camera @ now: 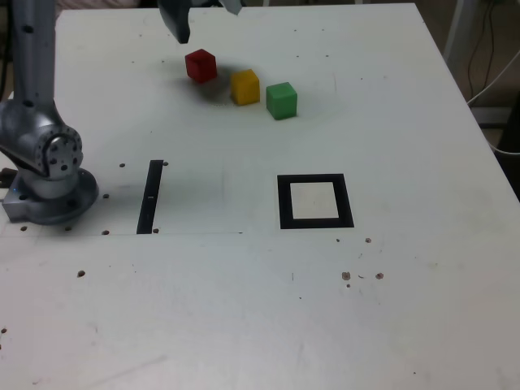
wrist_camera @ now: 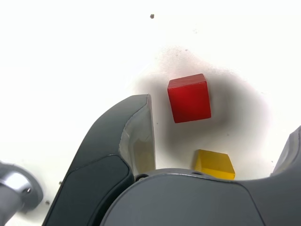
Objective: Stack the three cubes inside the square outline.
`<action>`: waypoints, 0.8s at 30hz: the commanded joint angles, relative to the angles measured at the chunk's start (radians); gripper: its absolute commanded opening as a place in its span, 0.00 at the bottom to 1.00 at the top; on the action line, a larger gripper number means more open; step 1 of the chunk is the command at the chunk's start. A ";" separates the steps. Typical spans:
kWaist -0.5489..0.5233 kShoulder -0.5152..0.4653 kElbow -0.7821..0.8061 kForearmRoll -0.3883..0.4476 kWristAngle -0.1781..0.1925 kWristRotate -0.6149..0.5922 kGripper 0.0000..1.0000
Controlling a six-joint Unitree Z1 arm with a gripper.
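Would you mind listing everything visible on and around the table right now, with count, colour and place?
red cube: one, red, far side of the table, leftmost of the row in the exterior view.
yellow cube: one, yellow, middle of the row.
green cube: one, green, rightmost in the exterior view.
square outline: one, black frame with cream centre, nearer the camera than the cubes, nothing in it.
black strip: one, to the outline's left in the exterior view.
table: one, white.
arm base: one, grey, exterior view's left.
gripper: one, dark grey, open above the red cube.

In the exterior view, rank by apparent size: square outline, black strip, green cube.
1. square outline, largest.
2. black strip, about as long but far narrower.
3. green cube, smallest, though it sits farther from the camera.
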 commanded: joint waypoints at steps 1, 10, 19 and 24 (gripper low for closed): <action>0.017 0.009 -0.038 0.071 -0.023 -0.011 0.98; 0.064 0.009 -0.040 0.114 -0.167 -0.026 0.96; 0.082 0.027 -0.001 0.083 -0.187 -0.038 0.93; 0.082 0.057 -0.006 0.038 -0.162 -0.042 0.93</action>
